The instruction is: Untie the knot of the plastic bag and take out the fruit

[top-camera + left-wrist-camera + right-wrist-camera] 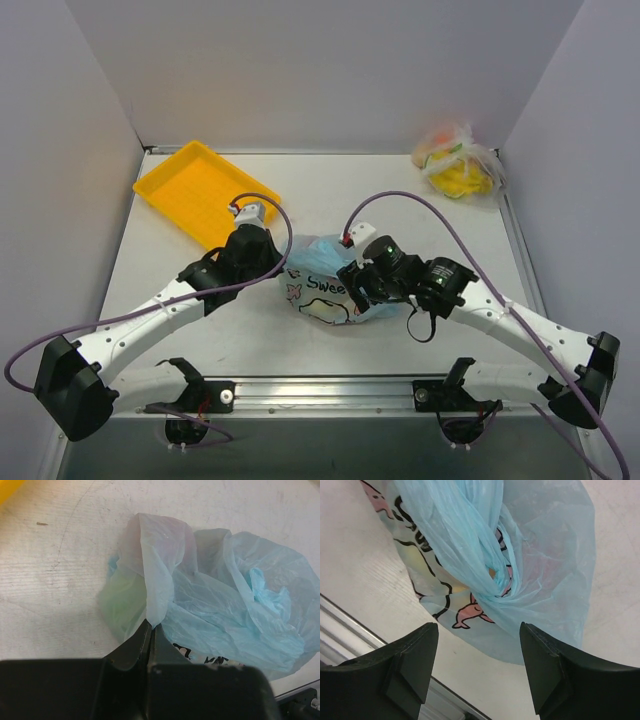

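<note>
The light blue plastic bag with "Sweet" lettering lies mid-table between both arms. My left gripper is at its left side, shut on a pale fold of the bag, as the left wrist view shows. My right gripper hovers over the bag's right side, open and empty, in the right wrist view. The knot is a twisted blue rope of plastic just ahead of the right fingers. The fruit stays inside the bag, showing only as green and reddish tints.
A yellow tray sits at the back left. A clear bag with yellow-orange contents lies at the back right. A metal rail runs along the near table edge, and white walls enclose the table.
</note>
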Controlling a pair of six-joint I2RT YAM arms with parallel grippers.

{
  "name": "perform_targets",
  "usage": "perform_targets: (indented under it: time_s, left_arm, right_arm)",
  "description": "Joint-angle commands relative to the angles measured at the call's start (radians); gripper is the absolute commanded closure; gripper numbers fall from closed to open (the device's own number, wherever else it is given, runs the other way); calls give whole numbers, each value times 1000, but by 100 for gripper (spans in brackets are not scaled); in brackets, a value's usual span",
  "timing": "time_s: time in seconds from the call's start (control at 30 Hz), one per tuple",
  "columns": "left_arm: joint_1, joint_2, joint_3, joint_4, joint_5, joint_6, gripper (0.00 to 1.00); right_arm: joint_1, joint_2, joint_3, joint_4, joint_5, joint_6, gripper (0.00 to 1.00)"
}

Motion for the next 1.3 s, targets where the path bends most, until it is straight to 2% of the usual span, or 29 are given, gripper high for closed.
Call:
perform_targets:
  time_s: [0.0,0.2,0.37,0.47,0.5,0.6,0.63,0.67,0.77,0.9,1.07,1.27]
  left_arm:
    - [-6,-11,47,-4,35,-24,100]
    - [-4,-14,56,-30,41,-12,100]
    - [-3,-24,66,-55,29,2,100]
    - [5,-18,81,-75,21,14,100]
    - [5,-18,84,-84,20,17,100]
    - [17,-15,93,-96,9,31,100]
    - [20,-17,95,-99,-2,35,100]
    - [28,-20,93,-101,-8,41,100]
    - [53,-21,80,-112,-11,55,100]
    - [111,-9,70,-121,17,80,100]
    - [143,15,78,-122,21,100,100]
    - [152,28,113,-119,41,130,100]
  right_arm:
    - [24,35,-6,-43,147,-56,34]
    - [46,105,-30,6,243,-123,28]
    - [69,166,-67,54,243,-156,29]
    - [78,194,-90,80,273,-156,33]
    - [79,197,-98,88,283,-154,36]
    - [75,176,-135,124,365,-151,57]
    - [69,167,-142,134,394,-151,70]
    - [60,144,-151,141,418,-146,76]
    - [-8,64,-173,146,462,-133,86]
    - [-132,-95,-216,164,378,-58,92]
    - [-275,-267,-239,187,217,25,94]
    - [-306,-309,-242,186,62,68,92]
